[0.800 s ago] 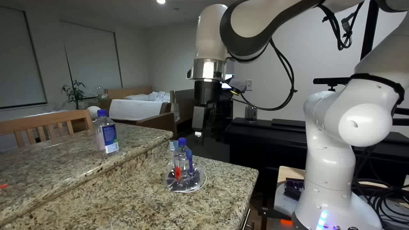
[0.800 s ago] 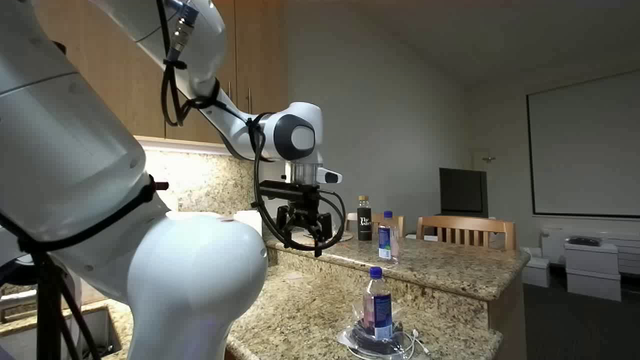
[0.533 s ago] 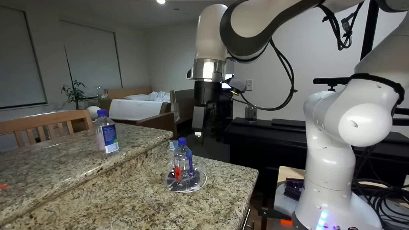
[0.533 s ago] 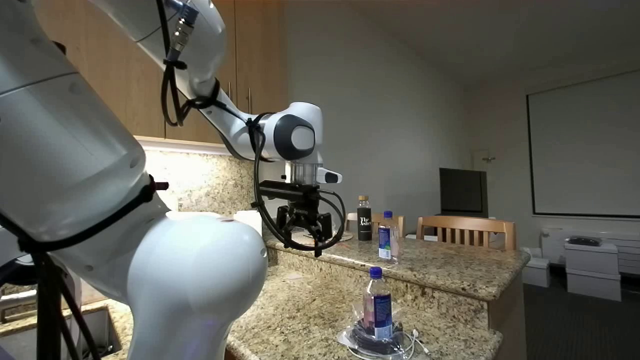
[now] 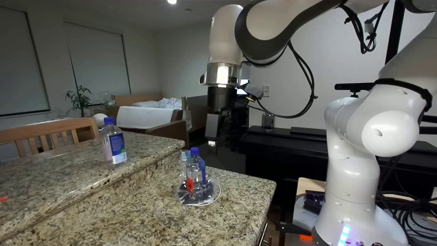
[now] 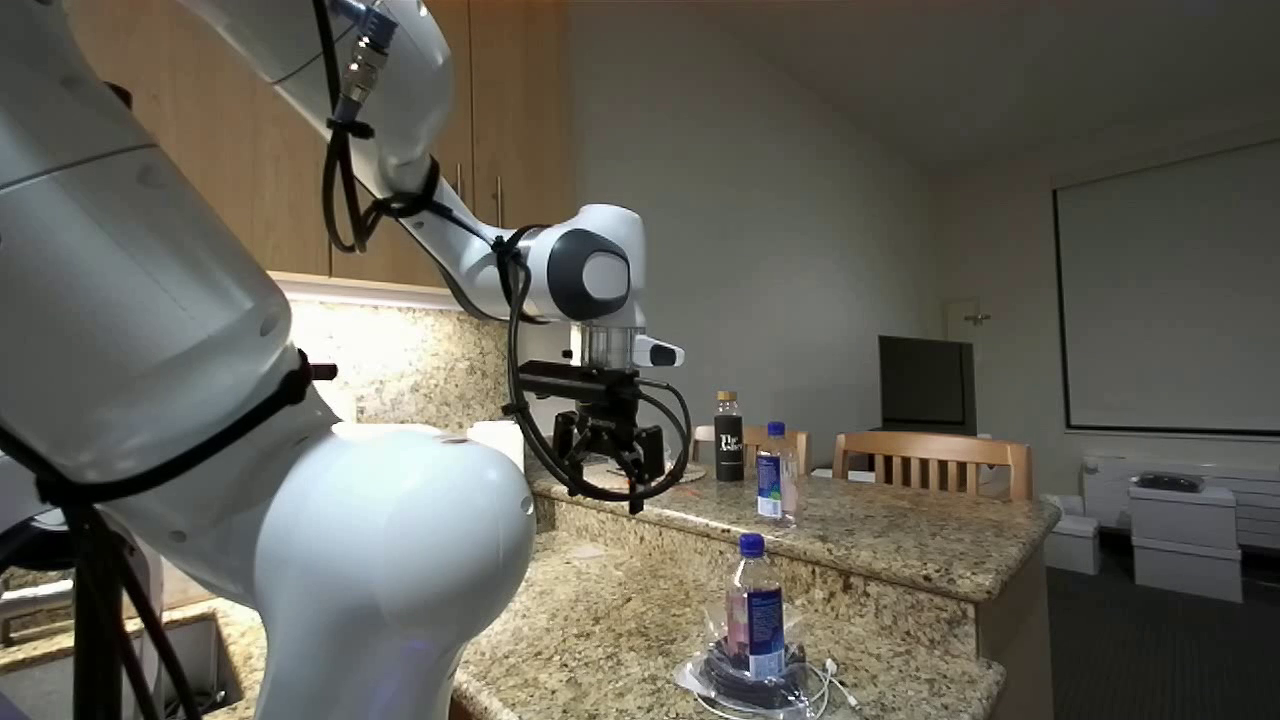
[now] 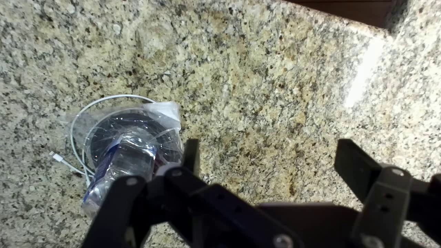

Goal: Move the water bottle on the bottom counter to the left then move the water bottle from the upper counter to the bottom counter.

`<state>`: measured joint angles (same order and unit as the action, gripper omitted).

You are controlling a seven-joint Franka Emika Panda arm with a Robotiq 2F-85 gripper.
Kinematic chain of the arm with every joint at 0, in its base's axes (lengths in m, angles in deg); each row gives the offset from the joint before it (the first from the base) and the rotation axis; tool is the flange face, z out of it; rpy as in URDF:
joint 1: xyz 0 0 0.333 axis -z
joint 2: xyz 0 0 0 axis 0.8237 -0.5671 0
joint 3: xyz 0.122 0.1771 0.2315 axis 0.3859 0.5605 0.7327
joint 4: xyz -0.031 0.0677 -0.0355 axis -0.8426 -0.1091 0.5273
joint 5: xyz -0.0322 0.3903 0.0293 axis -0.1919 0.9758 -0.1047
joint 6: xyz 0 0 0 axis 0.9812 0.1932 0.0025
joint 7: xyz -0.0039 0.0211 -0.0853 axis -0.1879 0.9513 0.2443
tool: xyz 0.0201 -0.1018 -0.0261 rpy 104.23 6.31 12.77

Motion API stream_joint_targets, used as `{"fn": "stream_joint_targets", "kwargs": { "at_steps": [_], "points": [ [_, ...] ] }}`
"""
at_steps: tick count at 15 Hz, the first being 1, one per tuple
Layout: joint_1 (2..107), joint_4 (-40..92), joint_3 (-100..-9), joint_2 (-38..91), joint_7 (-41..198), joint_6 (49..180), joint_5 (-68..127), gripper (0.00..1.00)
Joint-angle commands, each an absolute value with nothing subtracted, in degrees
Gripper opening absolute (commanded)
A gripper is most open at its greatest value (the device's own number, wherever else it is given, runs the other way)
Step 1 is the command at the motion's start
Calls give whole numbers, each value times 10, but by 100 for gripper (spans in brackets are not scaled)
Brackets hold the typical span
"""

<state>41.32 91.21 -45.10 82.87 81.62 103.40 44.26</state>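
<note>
The Robotiq gripper, jaws spread wide apart, hangs above the granite bottom counter, where, to its left in the wrist view, the red-patched water bottle stands upright on a bagged dark coil, while, left in an exterior view, the blue-labelled water bottle stands on the upper counter.

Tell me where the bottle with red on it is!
In an exterior view, the bottle stands just left of centre on the lower counter, with a clear bag around its base and the raised counter to its left.
</note>
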Motion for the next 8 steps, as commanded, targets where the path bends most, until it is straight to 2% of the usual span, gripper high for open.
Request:
{"fn": "stream_joint_targets", "kwargs": {
  "at_steps": [1,8],
  "points": [
    [418,911,-446,829,819,1032,446,100],
    [426,901,-441,822,816,1032,432,100]
  ]
}}
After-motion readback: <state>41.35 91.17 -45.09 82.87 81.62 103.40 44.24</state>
